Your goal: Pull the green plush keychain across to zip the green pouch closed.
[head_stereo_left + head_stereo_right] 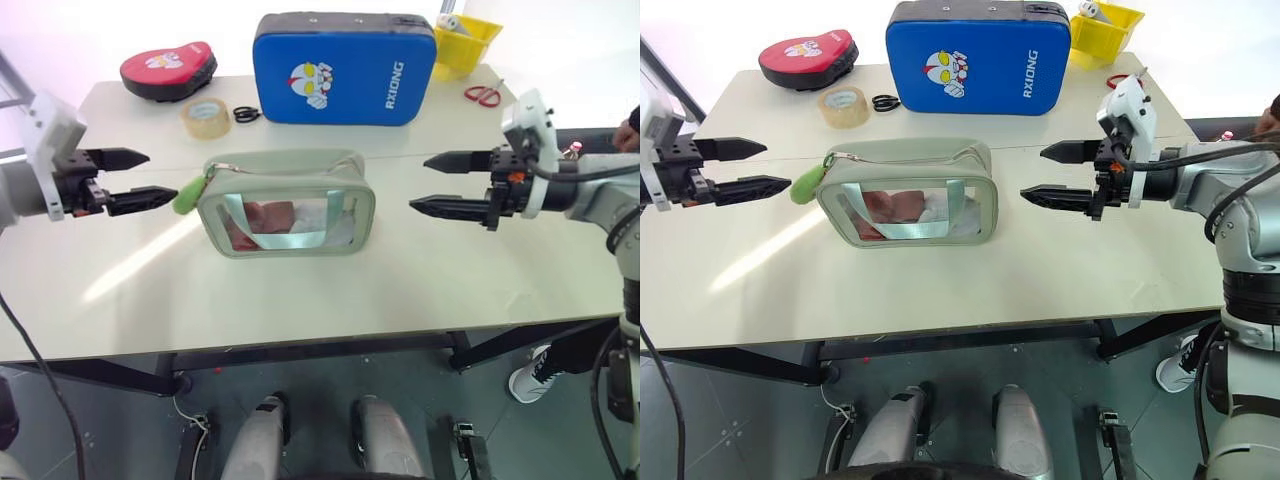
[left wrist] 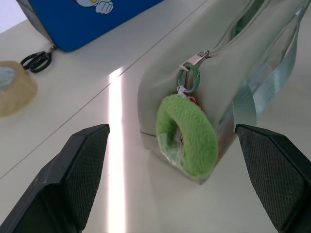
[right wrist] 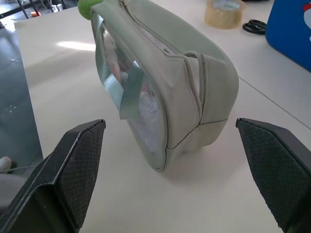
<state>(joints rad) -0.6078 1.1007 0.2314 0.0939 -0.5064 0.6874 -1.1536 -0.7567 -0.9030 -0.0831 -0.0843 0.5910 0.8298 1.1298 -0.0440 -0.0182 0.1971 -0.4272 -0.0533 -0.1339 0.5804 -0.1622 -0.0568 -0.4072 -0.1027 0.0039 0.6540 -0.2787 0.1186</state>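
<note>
Squarely in the middle of the pale bench [image 1: 330,290] stands the green pouch [image 1: 286,203], upright on its long edge with its clear window facing the near side and a light teal strap running across that window. Its zipper runs along the top, and the pull sits at the pouch's left end. From that pull, on a small green ring, hangs the green plush keychain [image 1: 188,195], resting against the left end wall of the pouch, just above the bench surface.

Either side of the pouch is flanked by an arm. To the left, the left claw [image 1: 124,180] hovers with its two black fingers spread wide, its tips just beside the keychain but not touching it. On the right, the right claw [image 1: 438,184] is likewise spread wide and holds nothing, a small gap away from the pouch's right end.

Farther back lie a blue padded case [image 1: 345,68], a roll of tape [image 1: 206,118], black scissors [image 1: 246,114], a red pad [image 1: 168,70], red-handled scissors [image 1: 484,95] and a yellow bin [image 1: 462,44].
</note>
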